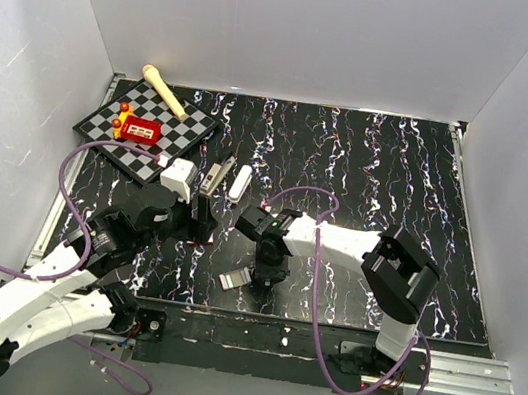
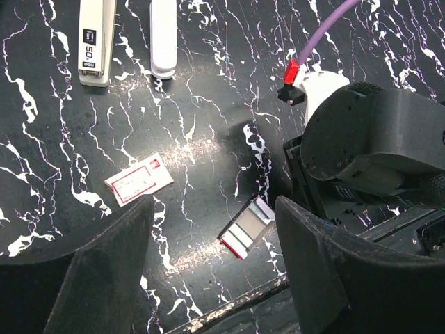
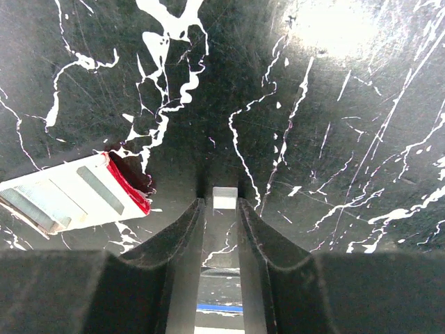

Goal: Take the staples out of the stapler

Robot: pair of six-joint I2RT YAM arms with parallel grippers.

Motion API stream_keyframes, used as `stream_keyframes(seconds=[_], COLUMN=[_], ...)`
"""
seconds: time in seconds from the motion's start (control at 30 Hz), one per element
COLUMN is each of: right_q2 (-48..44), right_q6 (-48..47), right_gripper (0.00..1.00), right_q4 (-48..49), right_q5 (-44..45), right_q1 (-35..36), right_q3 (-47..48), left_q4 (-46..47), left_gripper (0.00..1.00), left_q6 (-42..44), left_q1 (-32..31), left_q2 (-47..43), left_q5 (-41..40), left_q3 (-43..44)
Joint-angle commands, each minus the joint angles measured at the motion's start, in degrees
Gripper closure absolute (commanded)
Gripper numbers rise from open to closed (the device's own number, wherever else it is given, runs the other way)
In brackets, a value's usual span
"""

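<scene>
Staples (image 3: 224, 197) are showing as a short silvery strip lying between the tips of the right gripper (image 3: 221, 212), whose jaws are standing narrow, all but closed on the strip. That gripper is pointing down close over the black marbled table (image 1: 381, 166). I am reading this as the gripper being held low so that it can close on the strip and pick it up.

The stapler (image 2: 97, 42) is lying flat on the table, well apart from the strip, at about 11 o'clock from the right gripper in the top view. A white stick (image 2: 163, 38) is lying just beside it at its 3 o'clock. Nothing is gripping the stapler, and the pictures are not showing whether more staples are sitting inside it.

The left gripper (image 2: 214, 236) is hovering with its jaws spread wide and holding nothing. It is probably keeping clear so as not to crowd the right arm.

A small red-and-white box (image 3: 69, 193) is lying open at 9 o'clock from the right fingertips, near but not touching them. It is likely serving as the place for the strip, though that is a guess. A red-bordered white piece (image 2: 139, 181), perhaps the box's sleeve, is lying at 10 o'clock from the box in the left wrist view.
</scene>
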Motion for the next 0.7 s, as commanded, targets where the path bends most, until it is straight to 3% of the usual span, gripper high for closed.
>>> stream_keyframes(seconds=[0.0,0.23,0.67], right_q2=[0.94,0.68,-2.32], right_q6=[0.14,-0.56,-2.41], right_gripper=[0.68,0.81,0.82], right_q4=[0.88,0.62,-4.91], right_q5=[-0.65,0.13,9.8], right_q1=[0.1,0.1,5.63], right_q3=[0.11,0.64,6.96], left_q4=[0.72,0.72,0.72], left_gripper=[0.3,0.3,0.3], left_q6=[0.63,0.63,0.63], left_q1=[0.53,0.62,0.62], left_q2=[-0.08,-0.08,0.27], left_q5=[-0.08,-0.16,-0.16], left_q3=[-0.04,-0.04,-0.04])
